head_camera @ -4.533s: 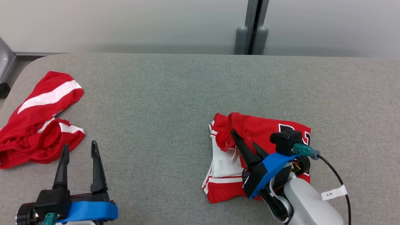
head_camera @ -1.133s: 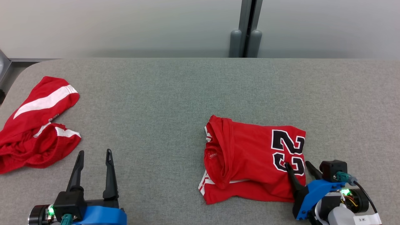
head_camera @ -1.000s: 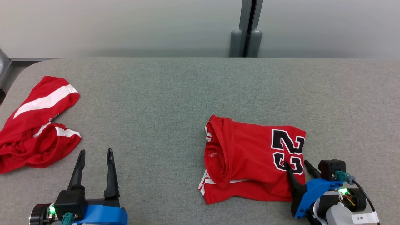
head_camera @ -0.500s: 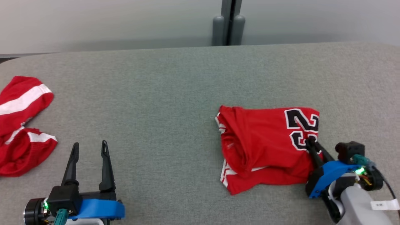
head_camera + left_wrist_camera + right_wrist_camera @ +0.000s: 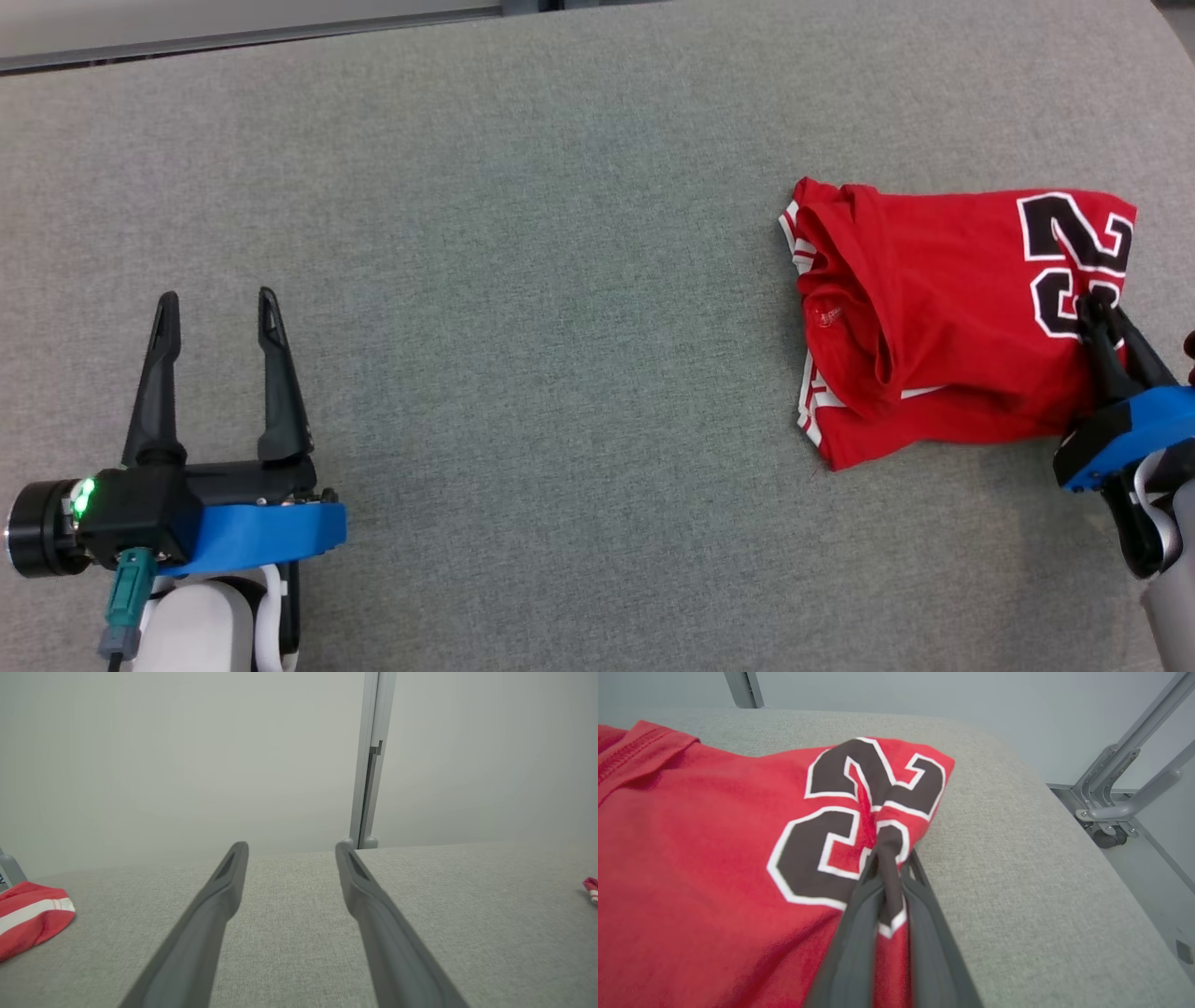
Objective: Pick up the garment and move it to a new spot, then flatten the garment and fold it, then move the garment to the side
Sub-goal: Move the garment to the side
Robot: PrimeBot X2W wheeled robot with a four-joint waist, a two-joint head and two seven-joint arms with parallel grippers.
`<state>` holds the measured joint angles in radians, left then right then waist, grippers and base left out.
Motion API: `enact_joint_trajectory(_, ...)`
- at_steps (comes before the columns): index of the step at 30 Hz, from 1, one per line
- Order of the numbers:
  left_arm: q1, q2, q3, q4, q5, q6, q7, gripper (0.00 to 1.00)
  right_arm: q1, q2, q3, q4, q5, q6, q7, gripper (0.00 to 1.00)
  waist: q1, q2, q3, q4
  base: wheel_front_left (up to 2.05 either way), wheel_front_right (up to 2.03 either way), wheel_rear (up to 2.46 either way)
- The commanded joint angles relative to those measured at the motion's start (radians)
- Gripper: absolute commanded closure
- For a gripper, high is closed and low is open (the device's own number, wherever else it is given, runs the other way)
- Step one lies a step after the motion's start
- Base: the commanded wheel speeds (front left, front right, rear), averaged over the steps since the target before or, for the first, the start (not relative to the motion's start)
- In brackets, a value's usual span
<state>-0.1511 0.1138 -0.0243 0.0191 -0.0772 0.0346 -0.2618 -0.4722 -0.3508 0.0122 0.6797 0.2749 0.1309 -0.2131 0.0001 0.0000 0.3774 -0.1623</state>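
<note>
On the grey fabric-covered table (image 5: 523, 308), head view: a red cloth jersey with white trim and a black, white-edged number 23 (image 5: 934, 308) lies folded into a rough rectangle at the table's right side. The number is at its right end and the bunched neckline at its left end. The right gripper (image 5: 1094, 313) enters from the lower right corner. Its two dark fingers are pressed together on a pinch of the jersey at the lower digit. The left gripper (image 5: 217, 308) hangs at the lower left, well apart from the jersey, with its fingers spread wide and nothing between them.

Left wrist view: the left gripper (image 5: 289, 851) shows both fingers parted, with bare table between them. A second red garment with a white stripe (image 5: 28, 910) lies on the table at the left edge. A small red-and-white scrap of cloth (image 5: 591, 889) shows at the right edge; which garment it belongs to cannot be told. A grey vertical post (image 5: 370, 765) stands against the pale wall behind the table.

Right wrist view: the right gripper (image 5: 889, 854) is clamped on a raised ridge of the jersey (image 5: 691, 835), drawn up through the printed number. The rest of the cloth rests on the table (image 5: 1041, 882), near its rounded edge. Beyond that edge stands a grey metal frame (image 5: 1125, 807) with a castor (image 5: 1106, 837).
</note>
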Motion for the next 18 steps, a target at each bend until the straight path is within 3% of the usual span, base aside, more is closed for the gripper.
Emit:
enact_joint_trajectory(1, -0.019, 0.009, 0.005, -0.009, 0.009, 0.003, -0.004, 0.0, -0.032, 0.006, -0.008, -0.015, 0.02, 0.0, 0.0, 1.0, -0.0001, 0.0, 0.015, -0.004, 0.0, 0.0, 0.0)
enact_joint_trajectory(10, -0.045, 0.029, 0.011, -0.029, 0.012, 0.002, -0.004, 0.0, -0.199, -0.031, 0.005, -0.017, 0.026, 0.0, 0.059, 1.0, -0.0001, 0.0, 0.072, 0.002, 0.0, 0.0, 0.0)
enact_joint_trajectory(18, -0.096, 0.029, -0.009, -0.06, 0.024, 0.007, -0.004, 0.0, -0.421, -0.184, -0.042, 0.111, 0.024, 0.0, 0.106, 1.0, -0.0001, 0.0, 0.176, 0.069, 0.0, 0.0, 0.0)
